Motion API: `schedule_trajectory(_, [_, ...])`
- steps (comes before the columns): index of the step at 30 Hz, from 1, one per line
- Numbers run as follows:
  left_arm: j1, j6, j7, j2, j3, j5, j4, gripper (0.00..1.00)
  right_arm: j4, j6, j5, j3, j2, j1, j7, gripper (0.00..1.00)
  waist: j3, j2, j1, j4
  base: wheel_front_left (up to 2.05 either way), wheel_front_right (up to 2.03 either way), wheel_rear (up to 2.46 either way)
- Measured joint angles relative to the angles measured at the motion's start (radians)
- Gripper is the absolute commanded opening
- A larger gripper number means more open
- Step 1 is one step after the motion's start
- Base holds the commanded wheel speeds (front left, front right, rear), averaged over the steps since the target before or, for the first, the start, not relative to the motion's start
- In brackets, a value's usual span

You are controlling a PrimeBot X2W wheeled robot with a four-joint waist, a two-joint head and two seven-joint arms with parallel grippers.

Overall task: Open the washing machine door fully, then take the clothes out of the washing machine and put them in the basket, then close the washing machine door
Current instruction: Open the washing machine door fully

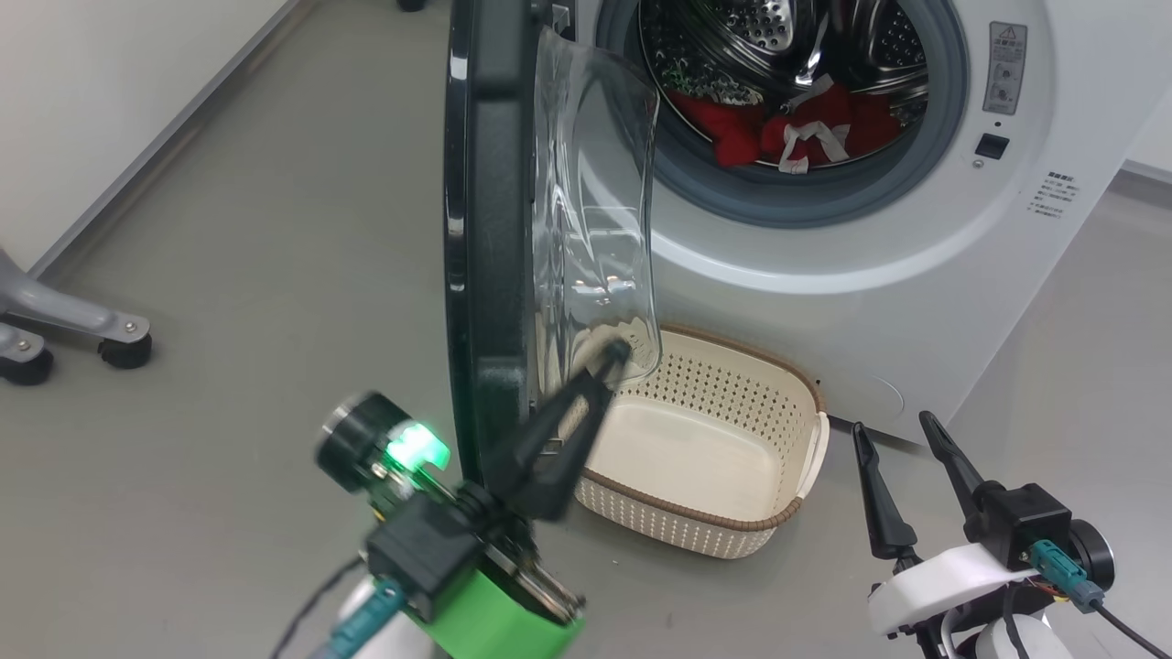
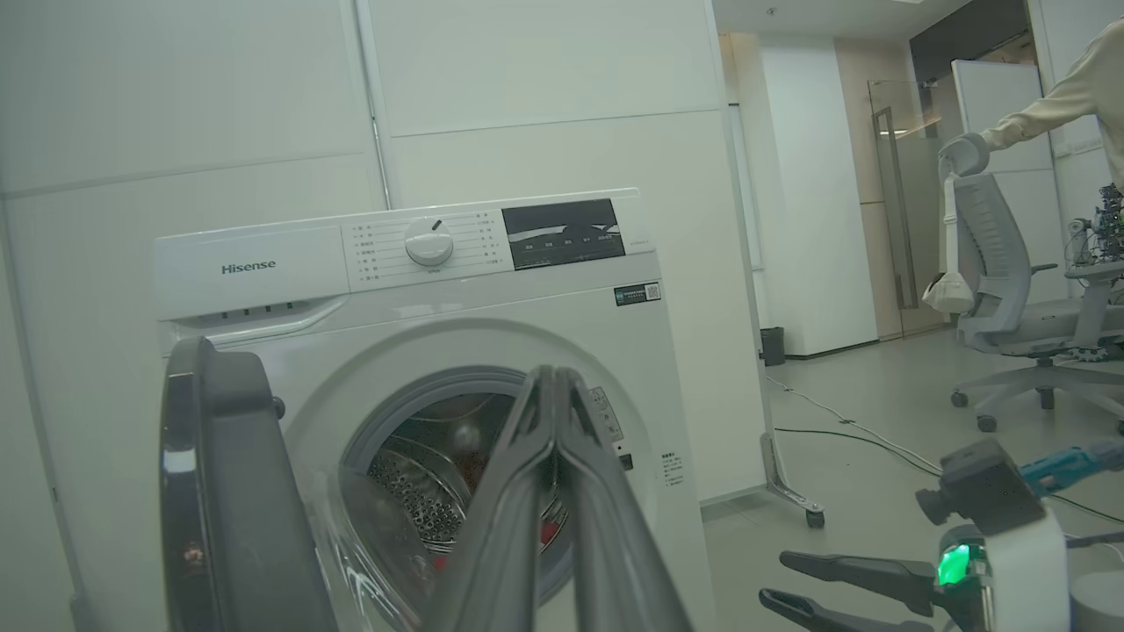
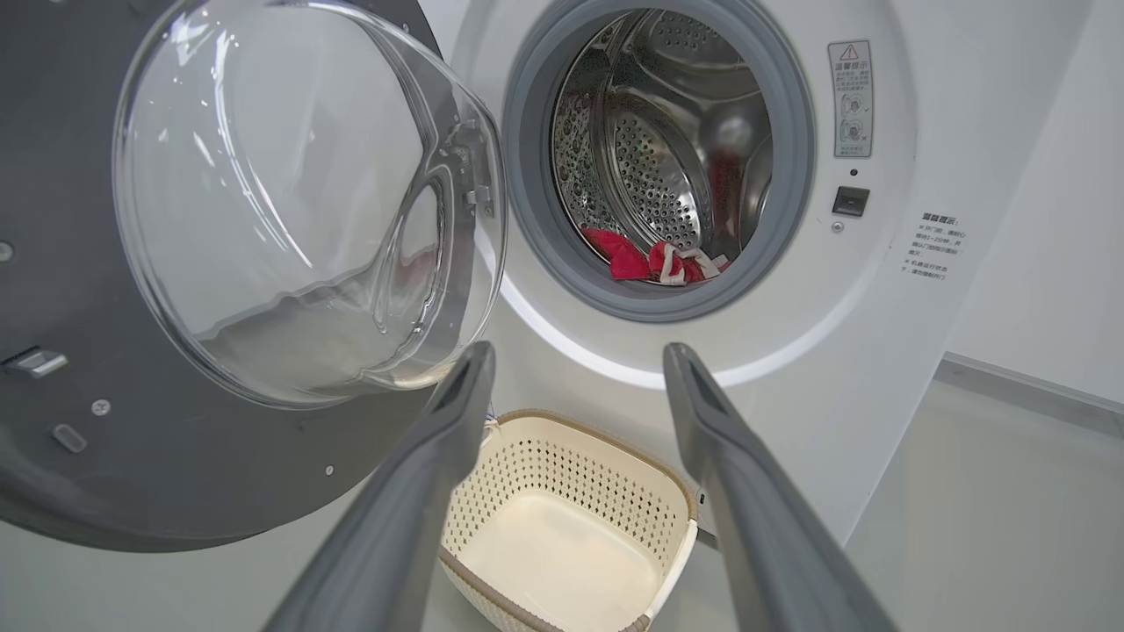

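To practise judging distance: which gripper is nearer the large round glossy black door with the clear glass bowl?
Left. The left gripper, shut, has its tips by the glossy black door's glass bowl. The right gripper, open, sits apart, across the cream perforated basket.

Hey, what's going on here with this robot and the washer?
A robot is partway into unloading a washing machine. Its shut left hand is at the inner side of the open washing machine door. Its right hand hangs open, empty. The red clothes lie in the drum; the basket below is empty.
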Motion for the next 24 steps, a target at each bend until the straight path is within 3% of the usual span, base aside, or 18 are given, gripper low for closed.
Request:
schedule_trajectory(6, [0.061,-0.001,0.065,0.001,-0.122,-0.052,0.071,0.0,0.004,0.008,-0.005,-0.006,0.002,0.0,0.0,1.0,0.004,0.0,0.0,-0.012,0.0,0.0,0.0])
schedule_trajectory(11, [0.091,-0.001,0.103,0.002,-0.16,-0.093,0.119,0.0,0.005,0.009,-0.006,-0.008,0.003,0.0,0.0,1.0,0.009,0.0,0.0,-0.019,0.0,0.0,0.0])
schedule_trajectory(24, [0.095,0.002,0.131,0.005,-0.095,-0.111,0.231,0.0,0.01,0.017,-0.015,-0.019,0.009,0.0,0.0,1.0,0.028,0.0,0.0,-0.034,0.0,0.0,0.0])
